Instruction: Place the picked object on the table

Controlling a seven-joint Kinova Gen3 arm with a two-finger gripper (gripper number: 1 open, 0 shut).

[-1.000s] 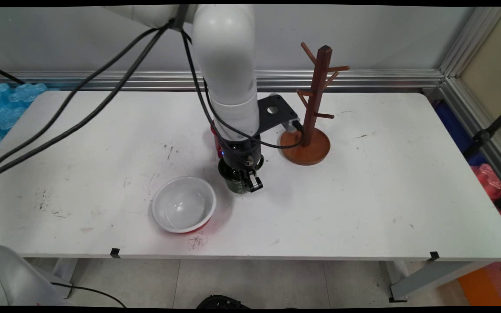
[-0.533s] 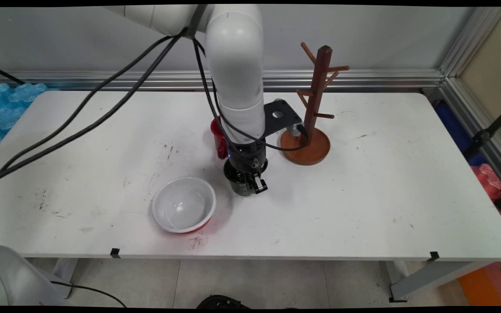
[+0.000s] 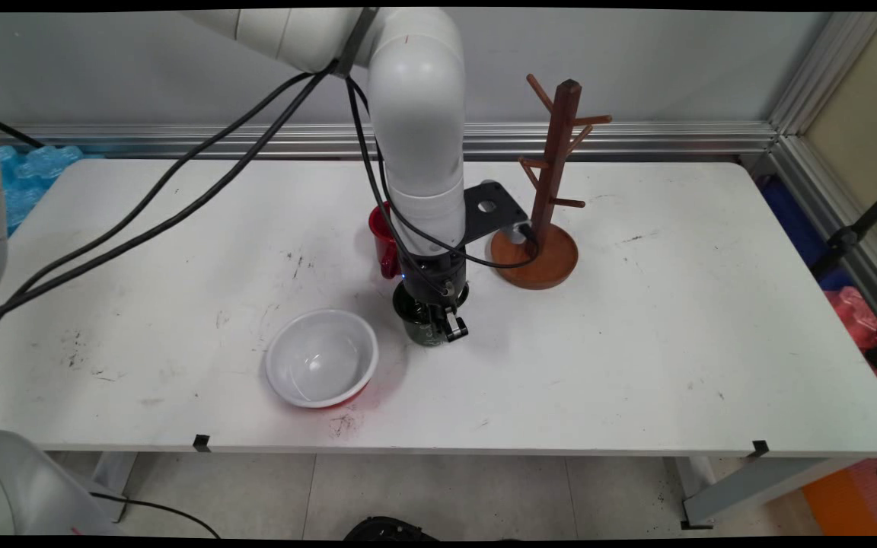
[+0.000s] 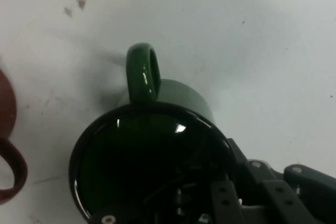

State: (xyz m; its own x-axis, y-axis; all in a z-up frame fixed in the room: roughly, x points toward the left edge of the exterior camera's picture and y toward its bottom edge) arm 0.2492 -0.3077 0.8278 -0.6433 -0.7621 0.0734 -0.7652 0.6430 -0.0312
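Jaws astride glossy green mug (image 4: 157, 145) rim

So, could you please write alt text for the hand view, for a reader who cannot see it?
A dark green mug stands on a white table, seen from above, its handle pointing up in the picture. The black end effector sits at its rim on the lower right, and part of a red mug shows at the left edge.

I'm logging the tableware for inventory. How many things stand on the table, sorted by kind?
Mugs: 2, a green mug and a red mug
Bowls: 1, a white bowl
Mug trees: 1, a wooden mug tree
Total: 4
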